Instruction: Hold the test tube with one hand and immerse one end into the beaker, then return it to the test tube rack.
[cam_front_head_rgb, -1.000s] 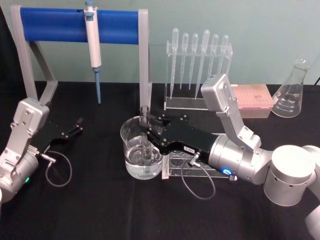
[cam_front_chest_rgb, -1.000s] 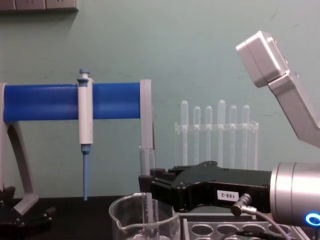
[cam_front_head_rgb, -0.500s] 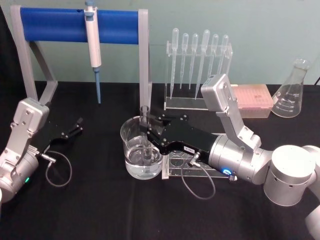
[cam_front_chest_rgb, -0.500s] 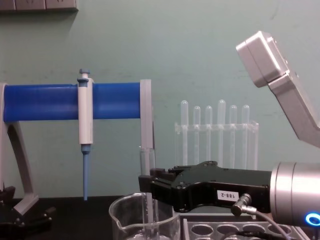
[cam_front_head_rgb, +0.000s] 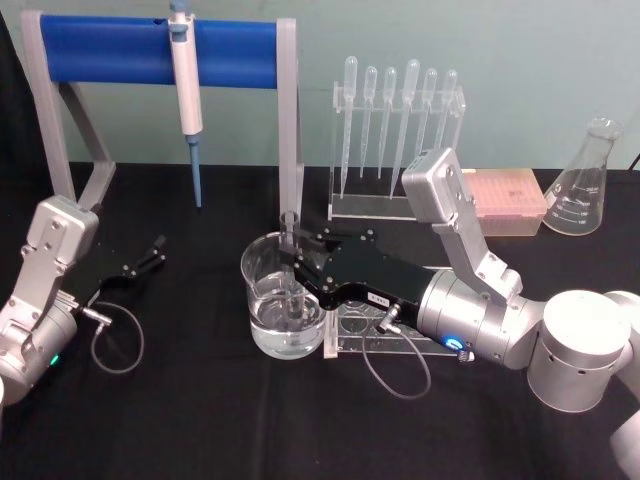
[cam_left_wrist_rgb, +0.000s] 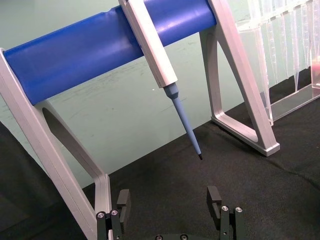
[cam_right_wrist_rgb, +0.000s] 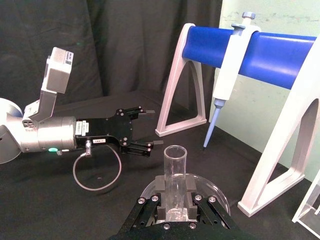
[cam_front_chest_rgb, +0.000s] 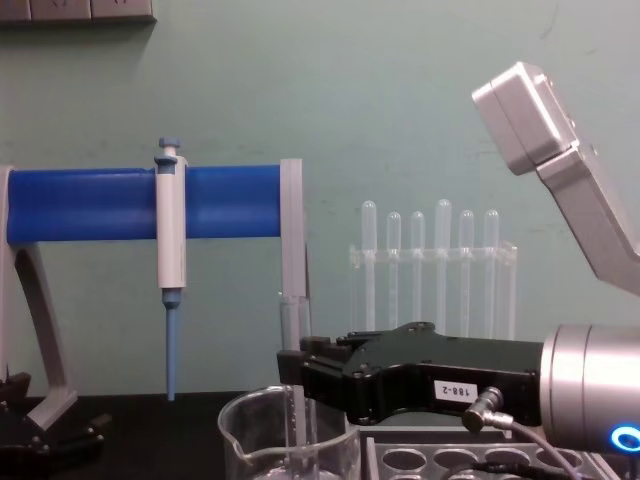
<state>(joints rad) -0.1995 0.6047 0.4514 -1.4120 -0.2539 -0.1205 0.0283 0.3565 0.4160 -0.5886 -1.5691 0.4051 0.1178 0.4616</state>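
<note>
The clear test tube (cam_front_head_rgb: 291, 262) stands upright with its lower end down in the water of the wide glass beaker (cam_front_head_rgb: 259, 298). My right gripper (cam_front_head_rgb: 292, 264) is shut on the tube over the beaker. From the right wrist the tube (cam_right_wrist_rgb: 173, 172) rises between the black fingers (cam_right_wrist_rgb: 196, 206), with the beaker rim (cam_right_wrist_rgb: 212, 190) behind. From the chest the tube's top (cam_front_chest_rgb: 292, 320) shows above the right gripper (cam_front_chest_rgb: 297, 372) and the beaker (cam_front_chest_rgb: 262, 447). My left gripper (cam_front_head_rgb: 155, 251) rests open on the table at the left, and its fingers (cam_left_wrist_rgb: 214, 196) hold nothing.
A blue-barred stand (cam_front_head_rgb: 150, 52) holding a white-and-blue pipette (cam_front_head_rgb: 186, 85) is at the back left. A clear rack of droppers (cam_front_head_rgb: 397, 110), a pink tip box (cam_front_head_rgb: 507, 200) and a conical flask (cam_front_head_rgb: 586, 180) stand behind. A clear holed rack (cam_front_head_rgb: 352, 331) sits right of the beaker.
</note>
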